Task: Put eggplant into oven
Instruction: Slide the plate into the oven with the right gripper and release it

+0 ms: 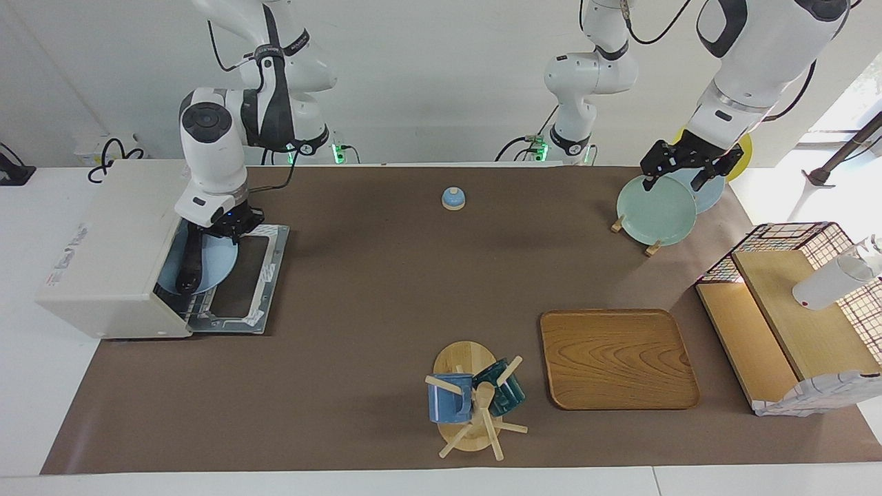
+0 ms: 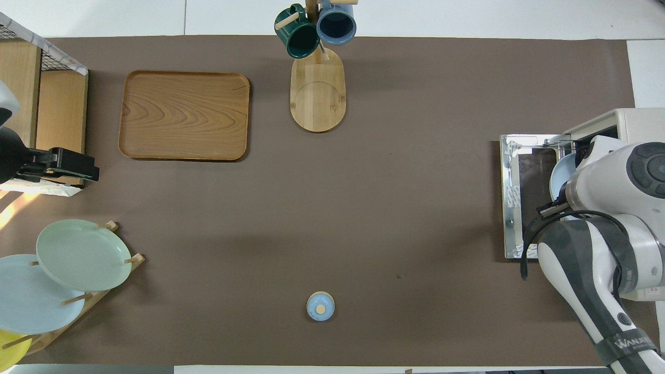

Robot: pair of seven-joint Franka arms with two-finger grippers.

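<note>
The dark eggplant (image 1: 189, 266) lies on a light blue plate (image 1: 219, 265). My right gripper (image 1: 222, 222) is shut on that plate's rim, at the edge nearest the robots. Plate and eggplant hang in the mouth of the cream oven (image 1: 110, 238), over its wire rack, above the inner end of the dropped door (image 1: 265, 275). In the overhead view my right arm hides the eggplant; only a sliver of the plate (image 2: 560, 175) shows beside the oven (image 2: 636, 122). My left gripper (image 1: 682, 172) waits open between the plate rack and the wire shelf, holding nothing.
A small blue bell (image 1: 453, 198) sits near the robots at mid-table. A wooden tray (image 1: 618, 358) and a mug tree (image 1: 475, 396) stand toward the table's front edge. A plate rack (image 2: 78, 259) and a wire shelf (image 1: 792, 310) occupy the left arm's end.
</note>
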